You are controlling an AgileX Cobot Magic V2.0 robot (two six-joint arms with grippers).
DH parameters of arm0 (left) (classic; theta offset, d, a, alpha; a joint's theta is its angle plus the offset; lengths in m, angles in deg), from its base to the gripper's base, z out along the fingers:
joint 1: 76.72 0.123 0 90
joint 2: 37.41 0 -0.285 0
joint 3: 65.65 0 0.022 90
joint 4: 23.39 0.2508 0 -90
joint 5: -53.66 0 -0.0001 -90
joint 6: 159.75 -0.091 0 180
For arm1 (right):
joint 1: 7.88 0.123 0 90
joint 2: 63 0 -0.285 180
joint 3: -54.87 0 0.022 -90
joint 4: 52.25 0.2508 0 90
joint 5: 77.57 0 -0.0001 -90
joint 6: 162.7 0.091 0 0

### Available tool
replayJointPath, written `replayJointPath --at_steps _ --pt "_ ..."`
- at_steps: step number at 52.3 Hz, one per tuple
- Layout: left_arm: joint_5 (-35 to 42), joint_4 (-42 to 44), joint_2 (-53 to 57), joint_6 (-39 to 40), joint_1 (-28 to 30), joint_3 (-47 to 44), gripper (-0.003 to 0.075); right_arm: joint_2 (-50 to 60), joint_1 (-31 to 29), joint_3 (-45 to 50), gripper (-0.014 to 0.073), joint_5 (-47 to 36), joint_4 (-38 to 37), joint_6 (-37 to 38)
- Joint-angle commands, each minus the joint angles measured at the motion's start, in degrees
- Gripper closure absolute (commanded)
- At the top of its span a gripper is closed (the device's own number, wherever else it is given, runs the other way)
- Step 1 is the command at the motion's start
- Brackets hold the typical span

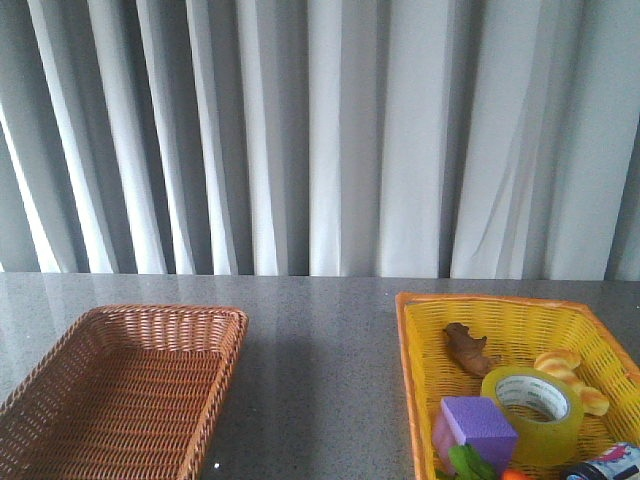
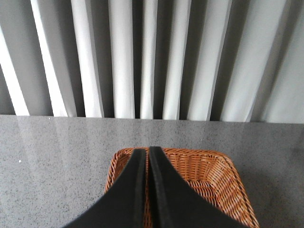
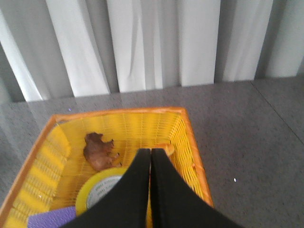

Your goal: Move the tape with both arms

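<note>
Starting at the table's left edge, the brown wicker basket (image 1: 120, 390) sits under the left pincer (image 2: 147, 156), clenched with nothing in it. Toward the right edge, the yellow basket (image 1: 420, 330) holds the tape (image 1: 532, 412), lying flat beside a purple cube (image 1: 478, 425). The right pincer (image 3: 150, 159) hovers above it, clenched, holding nothing. The roll looks light, stiff and slick; gripping across its wall, one finger inside the core, seems safest.

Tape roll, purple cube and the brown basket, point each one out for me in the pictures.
tape roll (image 1: 545, 428), front view, on its yellow outer wall.
purple cube (image 1: 478, 420), front view, on its top face.
brown basket (image 1: 215, 385), front view, on its right-hand rim.
</note>
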Motion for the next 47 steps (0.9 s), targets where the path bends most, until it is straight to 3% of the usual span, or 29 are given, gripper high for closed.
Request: replayJointPath --at_steps 1,24,35,41,47 --pt "3.70 -0.23 -0.86 0.15 -0.26 2.11 0.0726 -1.74 0.06 -2.23 0.0602 -1.42 -1.50 -0.58" --pt "3.02 -2.33 -1.00 0.26 -0.26 2.11 0.0723 -4.28 0.06 -2.23 0.0602 -1.77 -1.66 -1.47" --pt "7.06 -2.33 -1.00 0.26 -0.26 2.29 0.0706 -4.65 0.06 -2.23 0.0595 -3.72 -1.10 -13.71" --pt "8.88 -2.33 -1.14 0.26 -0.26 2.29 0.0682 -5.49 0.62 -2.23 0.0544 -4.02 -0.06 -16.84" --pt "8.75 -2.27 -2.27 0.11 -0.26 2.36 0.0637 -6.36 1.82 -2.26 0.0428 -3.44 0.32 -17.75"
